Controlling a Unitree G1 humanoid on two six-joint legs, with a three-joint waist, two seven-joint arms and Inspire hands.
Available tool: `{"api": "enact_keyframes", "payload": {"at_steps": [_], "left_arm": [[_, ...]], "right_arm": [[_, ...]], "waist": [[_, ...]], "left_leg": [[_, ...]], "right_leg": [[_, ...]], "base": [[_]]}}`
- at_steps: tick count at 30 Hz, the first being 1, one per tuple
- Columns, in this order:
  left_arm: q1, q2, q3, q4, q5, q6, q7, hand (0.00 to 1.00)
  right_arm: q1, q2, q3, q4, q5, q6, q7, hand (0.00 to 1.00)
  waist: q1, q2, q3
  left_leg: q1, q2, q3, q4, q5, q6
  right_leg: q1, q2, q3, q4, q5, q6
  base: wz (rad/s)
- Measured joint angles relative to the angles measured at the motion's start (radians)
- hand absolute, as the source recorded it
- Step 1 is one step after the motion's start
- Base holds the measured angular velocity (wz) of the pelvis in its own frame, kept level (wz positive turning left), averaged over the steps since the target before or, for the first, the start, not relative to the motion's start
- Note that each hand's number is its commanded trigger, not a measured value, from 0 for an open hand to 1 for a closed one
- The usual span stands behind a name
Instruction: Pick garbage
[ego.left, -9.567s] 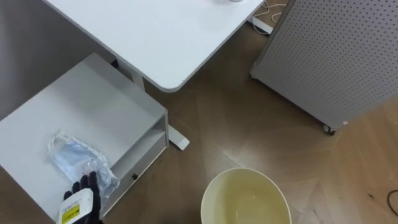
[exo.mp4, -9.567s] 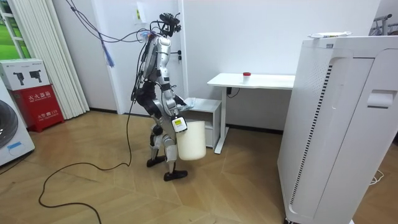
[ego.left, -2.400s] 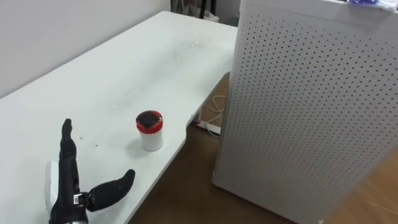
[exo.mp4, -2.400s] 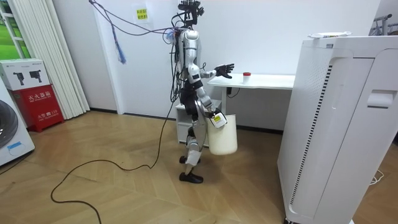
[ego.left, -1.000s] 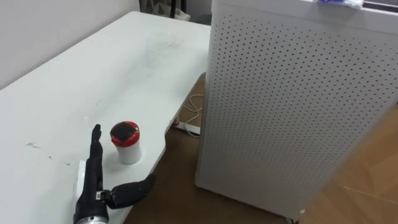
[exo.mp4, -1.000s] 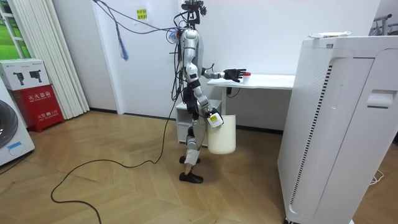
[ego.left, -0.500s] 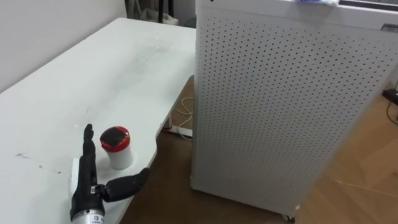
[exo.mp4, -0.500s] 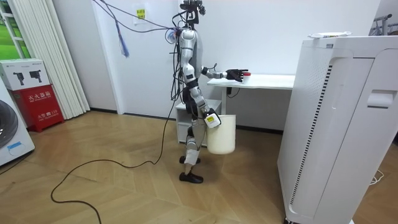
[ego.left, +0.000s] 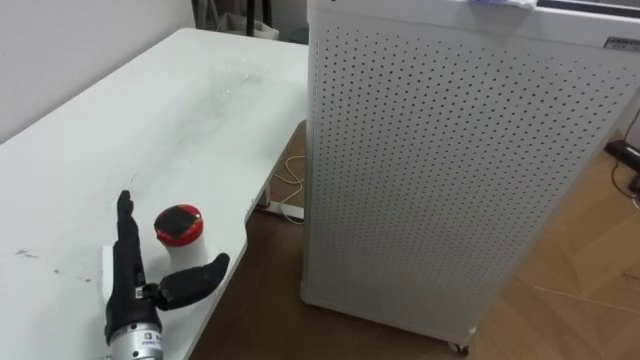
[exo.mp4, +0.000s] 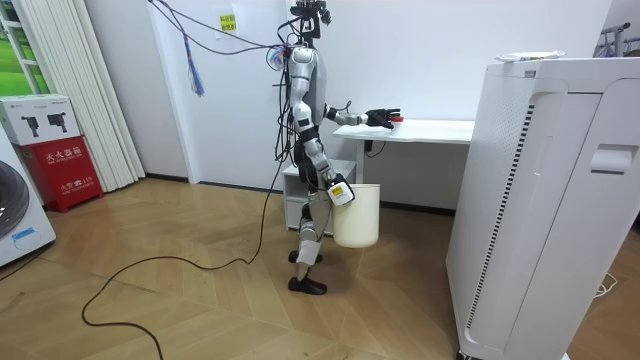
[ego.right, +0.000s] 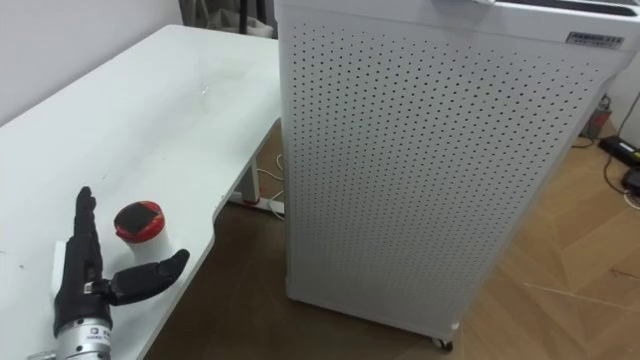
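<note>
Stands at the end of the table (exo.mp4: 420, 128) with the right hand (exo.mp4: 338, 190) at the rim of a pale bucket (exo.mp4: 358, 218) by the thigh, gripping it. Stretches the left hand (ego.left: 135, 292) over the table, wide open and holding nothing, with the red-lidded cup (ego.left: 179, 228) upright just beside it, between straight fingers and spread thumb. Faces, farther off, a white perforated cabinet (ego.left: 450, 170) on the wood floor (ego.left: 580, 260).
</note>
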Motion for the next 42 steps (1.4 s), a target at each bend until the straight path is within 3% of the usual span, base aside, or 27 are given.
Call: {"api": "enact_keyframes", "payload": {"at_steps": [8, 16, 26, 27, 28, 29, 35, 42], "left_arm": [[-0.026, 0.001, 0.005, 0.045, -0.087, 0.021, 0.001, 0.0], [-0.079, 0.003, 0.032, 0.103, -0.098, 0.041, 0.0, 0.0], [-0.099, 0.002, 0.035, 0.123, -0.108, 0.042, -0.006, 0.0], [-0.103, 0.002, 0.035, 0.128, -0.109, 0.042, -0.008, 0.53], [-0.109, 0.002, 0.035, 0.136, -0.116, 0.042, -0.01, 0.66], [-0.111, 0.003, 0.037, 0.142, -0.118, 0.042, -0.01, 1.0], [-0.166, 0.004, 0.045, 0.214, -0.139, 0.06, -0.032, 1.0], [-0.175, 0.011, 0.042, 0.215, -0.14, 0.061, -0.081, 1.0]], "right_arm": [[0.004, 0.0, 0.0, 0.002, 0.01, 0.003, -0.001, 1.0], [0.002, 0.001, -0.001, 0.001, 0.007, 0.022, -0.011, 1.0], [0.003, 0.007, -0.001, 0.0, 0.005, 0.022, -0.037, 1.0], [0.003, 0.007, -0.001, -0.002, 0.005, 0.022, -0.037, 1.0], [0.003, 0.007, -0.001, -0.003, 0.001, 0.022, -0.038, 1.0], [0.003, 0.007, -0.001, -0.003, 0.0, 0.022, -0.039, 1.0], [0.002, 0.009, -0.002, -0.006, 0.001, 0.022, -0.051, 1.0], [0.002, 0.012, -0.001, -0.008, 0.001, 0.022, -0.058, 1.0]], "waist": [[-0.006, -0.001, -0.0012], [-0.015, 0.0, -0.0007], [-0.025, 0.002, 0.0004], [-0.025, 0.002, 0.0005], [-0.031, 0.002, 0.0006], [-0.035, 0.003, 0.0007], [-0.049, 0.006, 0.0033], [-0.05, 0.003, 0.0069]], "left_leg": [[0.002, 0.001, 0.01, 0.0, 0.0, 0.0], [-0.004, 0.002, 0.017, 0.001, 0.0, 0.0], [-0.003, 0.003, 0.025, 0.002, 0.0, 0.0], [-0.003, 0.003, 0.025, 0.002, 0.0, 0.0], [-0.003, 0.003, 0.024, 0.002, 0.0, 0.0], [-0.002, 0.003, 0.024, 0.002, 0.0, 0.0], [0.005, 0.004, 0.026, 0.001, 0.0, 0.0], [0.0, 0.004, 0.028, 0.002, 0.0, 0.0]], "right_leg": [[0.0, 0.002, 0.017, 0.0, 0.003, -0.001], [-0.009, 0.005, 0.025, -0.001, 0.009, 0.0], [-0.009, 0.005, 0.026, -0.003, 0.011, 0.0], [-0.009, 0.004, 0.026, -0.003, 0.011, 0.0], [-0.009, 0.004, 0.027, -0.003, 0.011, 0.0], [-0.008, 0.004, 0.027, -0.003, 0.011, 0.0], [-0.005, 0.004, 0.031, -0.002, 0.013, 0.0], [-0.01, 0.005, 0.03, -0.001, 0.014, 0.0]], "base": [[-0.03], [-0.02], [-0.02], [0.0], [0.0], [0.0], [-0.01], [0.0]]}}
